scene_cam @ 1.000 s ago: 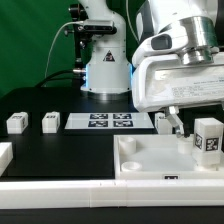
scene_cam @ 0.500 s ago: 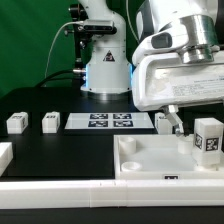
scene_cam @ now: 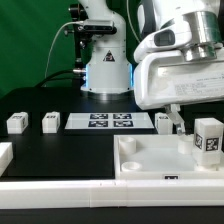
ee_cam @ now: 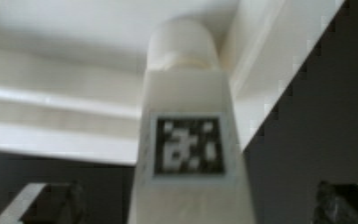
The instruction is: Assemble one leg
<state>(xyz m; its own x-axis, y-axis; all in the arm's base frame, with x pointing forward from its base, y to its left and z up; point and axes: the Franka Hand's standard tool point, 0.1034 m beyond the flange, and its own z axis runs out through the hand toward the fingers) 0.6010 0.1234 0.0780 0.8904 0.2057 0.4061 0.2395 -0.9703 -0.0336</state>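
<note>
Leg (scene_cam: 208, 138) stands upright at the tray's (scene_cam: 150, 160) corner, on the exterior view's right. In the wrist view its long axis sits centred between the 2 fingers (ee_cam: 51, 200). Gripper (ee_cam: 197, 203) spread wide, gripping nothing.

We're in a robotics lab here, no question: a white robot arm (scene_cam: 105, 62) stands at the back of a matte black table (scene_cam: 60, 150), a cable (scene_cam: 52, 60) loops off it, and a plain green screen (scene_cam: 30, 40) hangs behind. The marker board (scene_cam: 111, 122) lies flat, and a white block (scene_cam: 208, 137) carries another black-and-white tag.
</note>
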